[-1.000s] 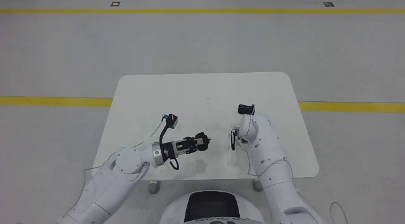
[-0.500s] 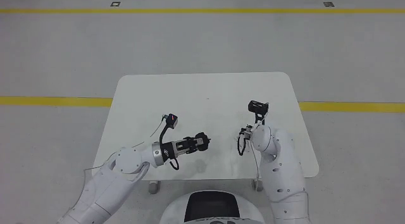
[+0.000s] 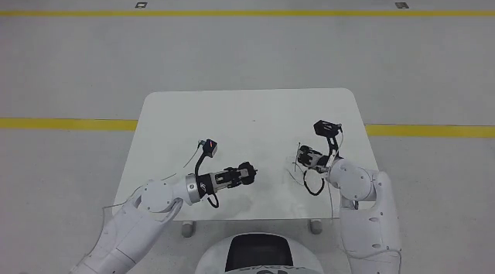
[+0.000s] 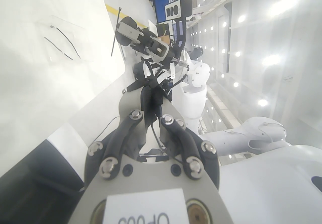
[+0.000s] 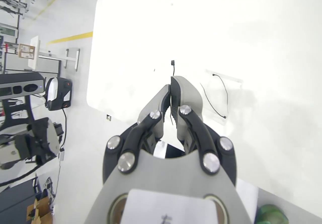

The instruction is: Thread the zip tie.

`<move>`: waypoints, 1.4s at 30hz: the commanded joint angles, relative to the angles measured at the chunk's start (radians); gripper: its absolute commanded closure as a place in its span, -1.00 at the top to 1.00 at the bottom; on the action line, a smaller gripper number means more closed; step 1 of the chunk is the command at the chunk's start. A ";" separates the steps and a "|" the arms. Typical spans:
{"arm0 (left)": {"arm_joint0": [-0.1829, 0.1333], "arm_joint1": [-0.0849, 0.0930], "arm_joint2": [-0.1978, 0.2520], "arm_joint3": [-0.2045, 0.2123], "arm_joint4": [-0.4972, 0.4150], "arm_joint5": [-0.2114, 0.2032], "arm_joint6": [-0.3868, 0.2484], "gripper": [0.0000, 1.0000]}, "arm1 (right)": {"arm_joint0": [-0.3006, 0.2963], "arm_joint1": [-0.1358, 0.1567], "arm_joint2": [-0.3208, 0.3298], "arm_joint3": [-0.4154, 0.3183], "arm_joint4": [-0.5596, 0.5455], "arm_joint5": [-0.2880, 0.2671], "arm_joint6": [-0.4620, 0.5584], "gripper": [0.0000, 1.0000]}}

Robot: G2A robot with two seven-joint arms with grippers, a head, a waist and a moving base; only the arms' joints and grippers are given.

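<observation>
The zip tie (image 5: pixel 172 62) was light, thin and springy; we judged a grip near its head steadiest. The right gripper (image 5: pixel 170 85) pinched it tight above the table's (image 3: pixel 232 111) right half, having risen and turned; the left gripper (image 3: pixel 250 172), closed, had not moved.

It looks like a big robot lab: a wide grey floor (image 3: pixel 247 49) with yellow lines (image 3: pixel 232 13), a white desk (image 3: pixel 247 115), blue carts (image 4: pixel 164 4) and rows of ceiling lights (image 4: pixel 267 61).
</observation>
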 commanded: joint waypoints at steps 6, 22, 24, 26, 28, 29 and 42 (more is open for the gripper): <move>0.000 0.000 0.000 0.000 0.000 0.000 0.000 -1.00 | -0.029 0.011 0.001 0.012 0.222 -0.195 -0.096 -1.00; 0.000 0.000 0.000 0.000 0.000 0.000 0.000 -1.00 | 0.060 0.152 -0.038 0.114 0.858 -0.218 0.209 -1.00; 0.000 0.000 0.000 0.000 0.000 0.000 0.000 -1.00 | 0.072 0.170 -0.043 0.125 0.926 -0.218 0.258 -1.00; 0.000 0.000 0.000 0.000 0.000 0.000 0.000 -1.00 | 0.080 0.183 -0.048 0.132 0.975 -0.218 0.290 -1.00; 0.000 0.000 0.000 0.000 0.000 0.000 0.000 -1.00 | 0.090 0.195 -0.057 0.145 1.027 -0.218 0.322 -1.00; 0.000 0.000 0.000 0.000 0.000 0.000 0.000 -1.00 | 0.097 0.200 -0.065 0.150 1.054 -0.218 0.347 -1.00; 0.000 0.000 0.000 0.000 0.000 0.000 0.000 -1.00 | 0.102 0.210 -0.085 0.171 1.101 -0.218 0.267 -1.00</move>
